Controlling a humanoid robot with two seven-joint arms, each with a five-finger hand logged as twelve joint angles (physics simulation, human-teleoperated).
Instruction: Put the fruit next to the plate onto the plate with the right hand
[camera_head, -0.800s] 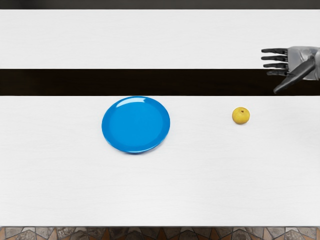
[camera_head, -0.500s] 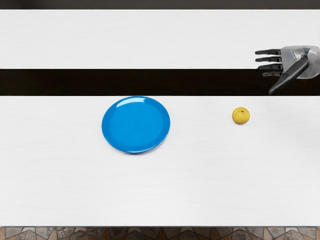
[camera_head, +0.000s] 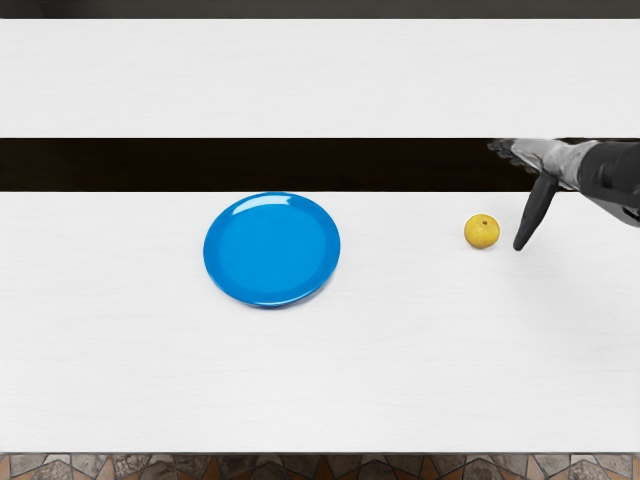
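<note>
Grey and black, the jointed right robot hand (camera_head: 548, 160) enters at the right edge, fingers spread and holding nothing, with one long digit angled down toward the smooth white matte tabletop (camera_head: 400, 350). Just left of that digit's tip, apart from it, the small round yellow fruit (camera_head: 481, 231) lies on the tabletop. Well apart, further left, sits the glossy round blue plate (camera_head: 271, 249).

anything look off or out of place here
Nothing stands out. The blue plate lies flat on the table, the yellow fruit sits to its right, clear of it, and the open right hand is beside the fruit, not touching it.
</note>
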